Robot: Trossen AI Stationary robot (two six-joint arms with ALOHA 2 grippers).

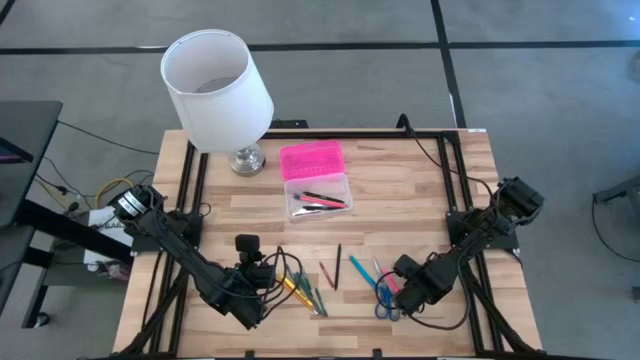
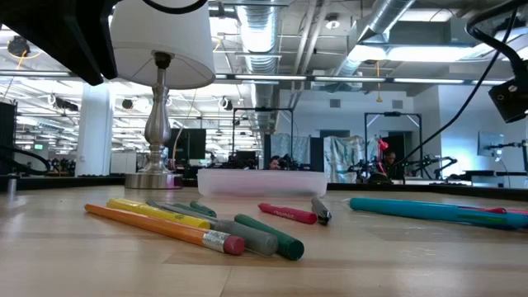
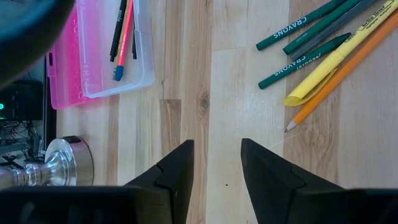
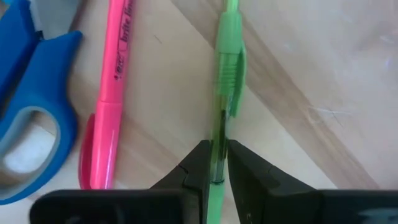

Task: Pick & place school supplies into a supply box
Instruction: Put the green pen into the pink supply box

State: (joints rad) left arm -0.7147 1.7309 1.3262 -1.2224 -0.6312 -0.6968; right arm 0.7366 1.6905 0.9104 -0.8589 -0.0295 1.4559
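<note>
The supply box (image 1: 318, 193) has a clear base holding a few pens and an open pink lid (image 1: 311, 158); it rests flat on the table. The left wrist view also shows the box (image 3: 118, 56). An orange pencil, a yellow pen and green crayons (image 1: 303, 291) lie in a loose bunch beside my left gripper (image 1: 252, 268), which is open over bare wood (image 3: 217, 163). My right gripper (image 1: 400, 283) is shut on a green pen (image 4: 229, 68). A pink highlighter (image 4: 115, 93) and blue-handled scissors (image 4: 31, 118) lie next to that pen. My right gripper pinches the green pen's clear barrel (image 4: 217, 146), just below its clip, between the two fingertips (image 4: 200, 163). The fingers point down from above and close across the pen. The pen lies level along the wood; whether it is lifted off cannot be told.
A lamp with a white shade (image 1: 216, 88) and a metal base (image 3: 62, 165) stands at the far left beside the box. A red crayon (image 2: 286, 214), a black pen (image 1: 338, 265) and a teal pen (image 2: 429, 210) lie mid-table. Bare wood lies between the box and the supplies.
</note>
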